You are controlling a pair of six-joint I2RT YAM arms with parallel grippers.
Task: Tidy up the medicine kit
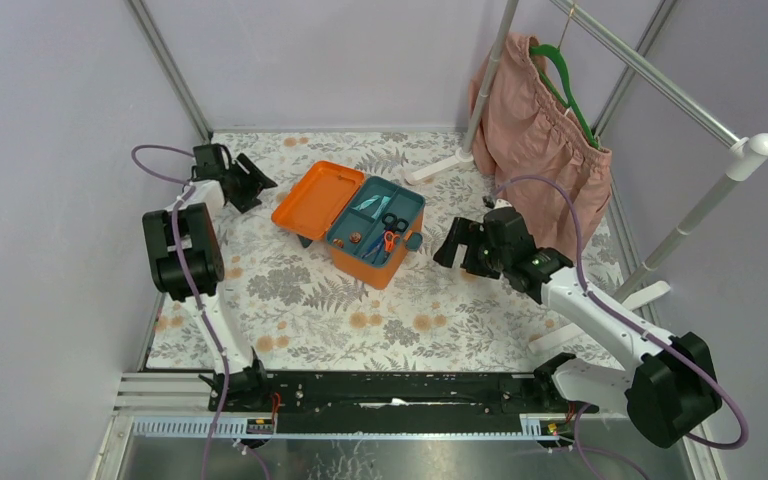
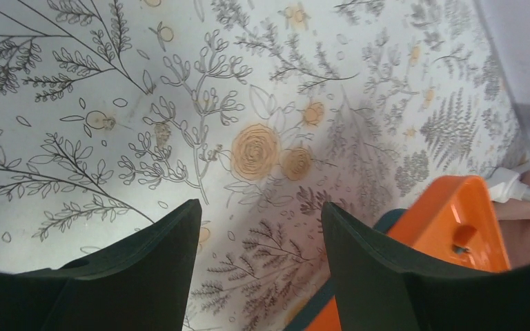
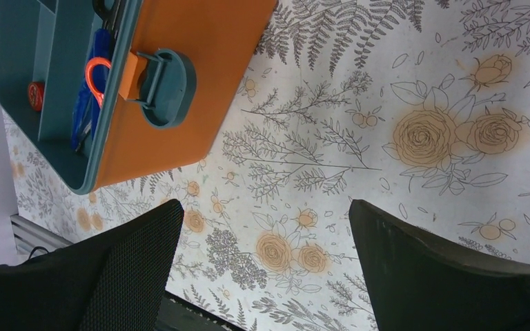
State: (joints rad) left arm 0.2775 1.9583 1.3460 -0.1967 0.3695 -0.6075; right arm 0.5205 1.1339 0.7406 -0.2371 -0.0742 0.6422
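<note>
Kit open, arms flanking it.
Medicine kit [image 1: 365,268] sits mid desk [image 1: 300,300], lid [image 1: 317,198] thrown back toward 10 o'clock, so the tray [image 1: 407,200] lies reachable. Left fingers [image 2: 145,276] at its 9 o'clock, right fingers [image 3: 110,276] at its 3: both spread wide, empty, likely poised for a two-sided approach. Scissors [image 1: 392,224] in tray; other bits too small to name.

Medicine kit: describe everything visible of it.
The medicine kit, an orange plastic-looking box, stands on the floral table, which alone touches it. Its lid is swung open to the left. A teal divided tray fills the body, holding black-handled scissors, orange-handled scissors and smaller items. A teal latch hangs on the side wall opposite the lid.
</note>
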